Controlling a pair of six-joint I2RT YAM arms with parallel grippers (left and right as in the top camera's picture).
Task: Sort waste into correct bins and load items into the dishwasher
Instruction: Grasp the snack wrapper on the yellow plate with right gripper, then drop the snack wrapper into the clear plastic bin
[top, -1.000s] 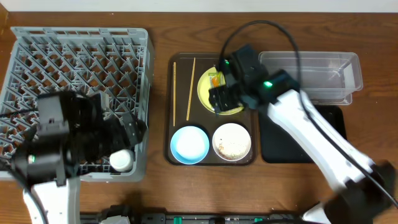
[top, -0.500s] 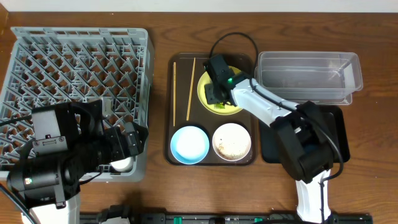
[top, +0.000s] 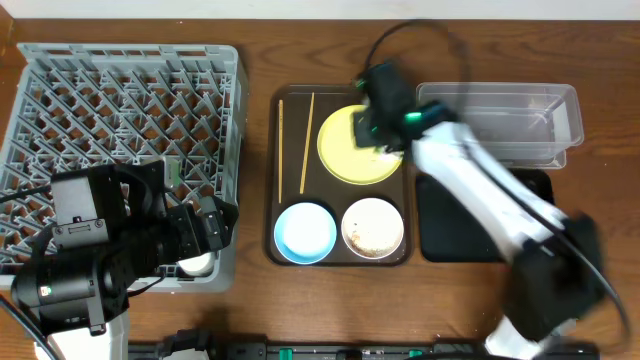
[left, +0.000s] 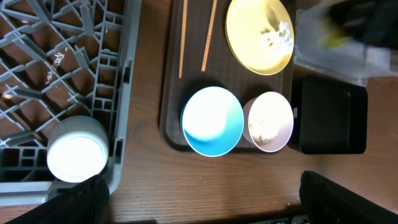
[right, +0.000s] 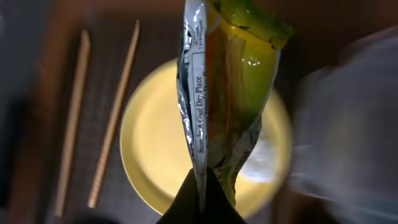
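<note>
The right tool (right: 200, 196) pinches the snack wrapper (right: 233, 93) by one end above the yellow plate (right: 155, 149), beside the clear tub (top: 560, 122) at upper right, apparently to bin it; the left tool (left: 202, 199) gapes wide.

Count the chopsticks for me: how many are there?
2. The outer chopstick lies near the rim of the brown tray; the inner chopstick lies between it and the yellow plate. None appears hidden.

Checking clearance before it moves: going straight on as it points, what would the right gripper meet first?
Beyond the green-and-orange snack wrapper clamped in its jaws, the right gripper faces the round yellow plate, so probably that first; the gap between them is unclear.
</note>
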